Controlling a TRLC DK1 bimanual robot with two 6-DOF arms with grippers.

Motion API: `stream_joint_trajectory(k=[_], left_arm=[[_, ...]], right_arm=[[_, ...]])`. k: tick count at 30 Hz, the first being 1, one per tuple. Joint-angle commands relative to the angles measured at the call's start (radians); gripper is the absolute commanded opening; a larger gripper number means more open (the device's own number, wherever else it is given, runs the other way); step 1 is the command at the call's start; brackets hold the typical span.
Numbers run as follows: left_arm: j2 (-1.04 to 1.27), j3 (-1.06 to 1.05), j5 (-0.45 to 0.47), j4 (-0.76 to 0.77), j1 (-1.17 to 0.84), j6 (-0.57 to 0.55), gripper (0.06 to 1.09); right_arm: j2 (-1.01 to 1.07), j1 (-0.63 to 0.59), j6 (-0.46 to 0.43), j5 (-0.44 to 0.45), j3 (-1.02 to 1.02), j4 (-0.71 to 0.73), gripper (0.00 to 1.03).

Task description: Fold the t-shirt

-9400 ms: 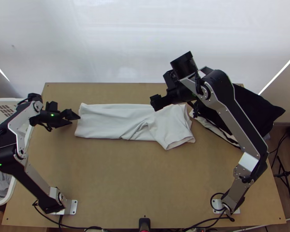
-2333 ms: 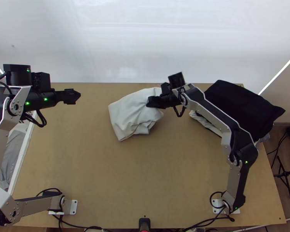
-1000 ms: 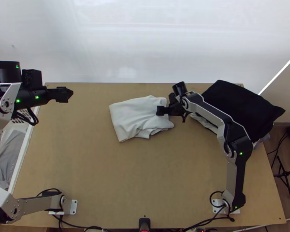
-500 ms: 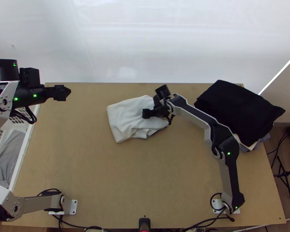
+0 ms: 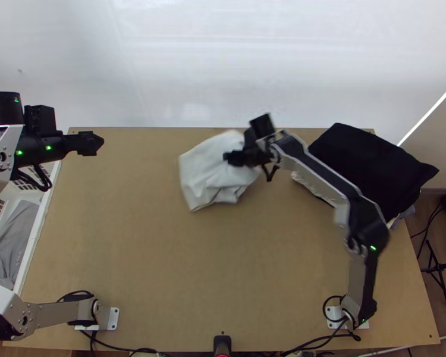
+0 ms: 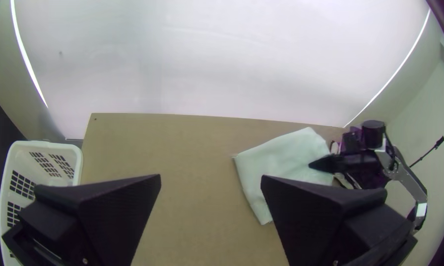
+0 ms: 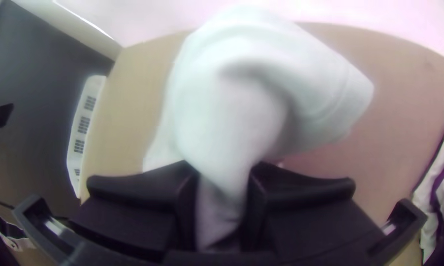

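The white t-shirt [image 5: 206, 172] lies folded and partly bunched near the table's far middle. At its right part is my right gripper [image 5: 234, 158]. In the right wrist view that gripper [image 7: 225, 175] is shut on a bunched part of the shirt [image 7: 232, 113], which bulges up beyond the fingers. My left gripper [image 5: 91, 143] is at the far left, well apart from the cloth. The left wrist view has this gripper [image 6: 210, 181] open and holding nothing, with the shirt [image 6: 276, 165] farther off.
A black cloth [image 5: 371, 166] lies over lighter fabrics at the table's right. The white basket [image 6: 45, 155] with grey cloth in it stands beyond the table's left edge. Bare wood [image 5: 163, 268] stretches across the near half.
The shirt has gone from a long strip to a compact bunched shape. Within the last half second, the right gripper and cloth shifted slightly right and toward the far edge. The left arm drifted slightly left.
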Motion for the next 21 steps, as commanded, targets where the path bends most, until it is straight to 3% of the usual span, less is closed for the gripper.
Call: stream_joint_trajectory(k=[1, 6, 11, 16, 21], left_arm=[[0.005, 0.0, 0.005, 0.01, -0.003, -0.003, 1.04], [0.002, 0.001, 0.005, 0.015, -0.01, -0.013, 1.04], [-0.004, -0.003, 0.005, 0.013, -0.01, -0.013, 1.04], [-0.007, -0.014, 0.005, 0.015, -0.004, -0.005, 1.04], [-0.007, -0.017, 0.008, 0.015, -0.006, -0.005, 1.04]], right_arm=[[-0.222, -0.025, 0.01, 0.002, 0.0, -0.004, 0.03], [-0.342, -0.049, 0.012, 0.005, -0.003, -0.004, 0.03], [-0.414, -0.098, 0.038, 0.075, -0.001, -0.016, 0.03], [-0.459, -0.189, 0.061, 0.143, 0.007, -0.021, 0.03], [-0.477, -0.304, 0.072, 0.149, 0.022, -0.025, 0.03]])
